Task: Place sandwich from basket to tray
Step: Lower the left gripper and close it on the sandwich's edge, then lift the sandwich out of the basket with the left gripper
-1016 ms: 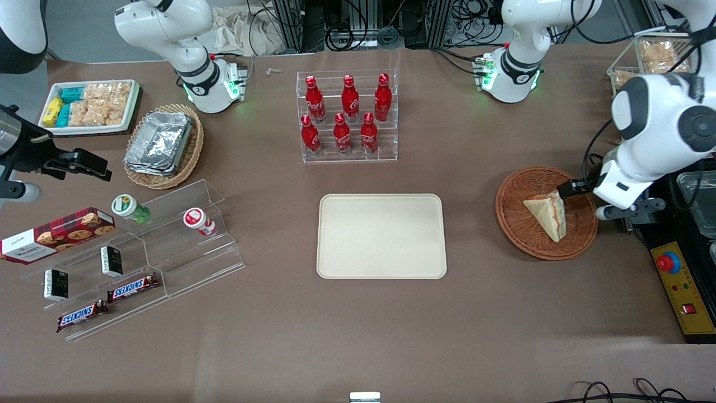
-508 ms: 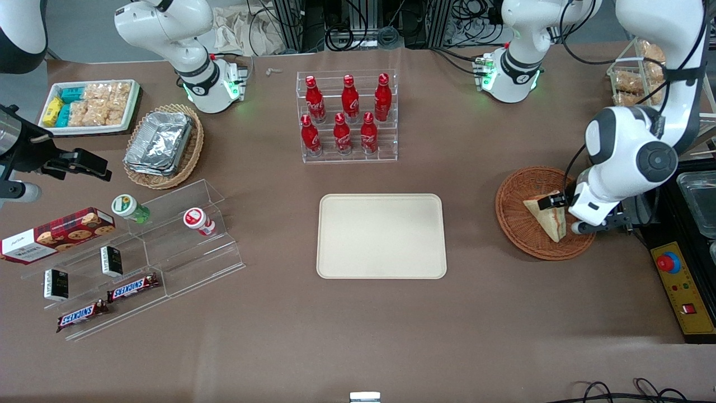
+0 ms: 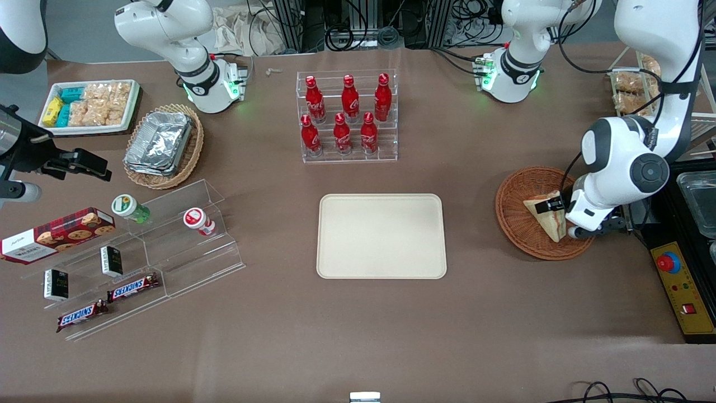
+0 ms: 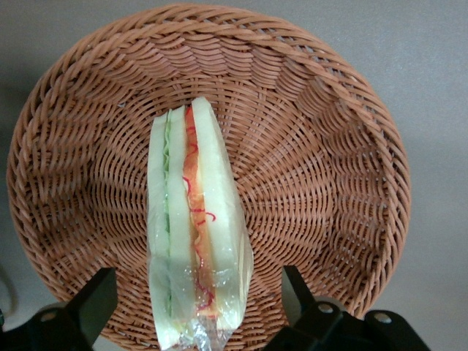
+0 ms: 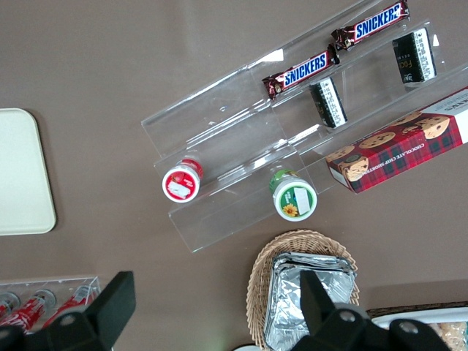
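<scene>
The wrapped sandwich (image 3: 545, 217) lies in the round reddish-brown basket (image 3: 517, 224) toward the working arm's end of the table. In the left wrist view the sandwich (image 4: 194, 234) shows its red and green filling, standing on edge in the basket (image 4: 322, 183). My gripper (image 3: 551, 205) is low over the basket, open, with one black finger (image 4: 91, 303) on each side of the sandwich's wide end, apart from it. The cream-beige tray (image 3: 381, 235) lies flat at the table's middle, with nothing on it.
A clear rack of red bottles (image 3: 347, 115) stands farther from the camera than the tray. A tan oval basket with foil containers (image 3: 163, 144), a white snack tray (image 3: 89, 106) and clear stepped shelves with snacks (image 3: 128, 257) lie toward the parked arm's end. A control box (image 3: 679, 285) sits beside the basket.
My gripper has come down and moved over the basket, from the basket's rim to straddling the sandwich's wide end. The sandwich has not moved.
</scene>
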`<move>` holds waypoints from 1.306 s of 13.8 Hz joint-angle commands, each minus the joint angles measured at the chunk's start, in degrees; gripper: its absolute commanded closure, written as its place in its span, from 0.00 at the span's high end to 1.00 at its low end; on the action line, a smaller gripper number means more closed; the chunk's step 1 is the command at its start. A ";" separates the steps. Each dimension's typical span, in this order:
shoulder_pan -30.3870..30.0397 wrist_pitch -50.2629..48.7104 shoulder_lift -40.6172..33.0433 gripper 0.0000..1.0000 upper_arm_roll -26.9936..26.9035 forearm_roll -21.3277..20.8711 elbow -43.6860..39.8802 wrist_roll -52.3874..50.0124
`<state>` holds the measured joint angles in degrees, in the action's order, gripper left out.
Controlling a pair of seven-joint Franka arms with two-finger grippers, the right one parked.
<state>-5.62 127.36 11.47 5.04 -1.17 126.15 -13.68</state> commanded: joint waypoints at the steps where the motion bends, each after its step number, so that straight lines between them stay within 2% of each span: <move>1: -0.18 0.61 0.13 1.00 0.23 -0.59 0.24 -1.53; 3: -0.10 0.52 0.66 1.00 0.23 -0.59 0.15 -2.49; 4: -0.09 0.52 0.75 0.96 0.23 -0.59 0.15 -2.58; 7: 0.17 0.52 0.75 0.66 0.23 -0.59 0.06 -4.86; 9: 0.26 0.52 0.75 0.37 0.23 -0.68 0.06 -5.92; 11: 0.34 0.26 0.75 0.15 0.23 -0.68 -0.20 -6.27; 14: 0.43 -1.58 0.48 0.00 0.41 -0.68 -1.51 -6.63; 18: 0.43 -11.16 0.49 0.00 0.67 -0.68 -9.59 -6.89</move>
<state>-5.39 120.30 12.20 5.41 -1.18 120.45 -19.11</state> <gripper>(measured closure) 0.868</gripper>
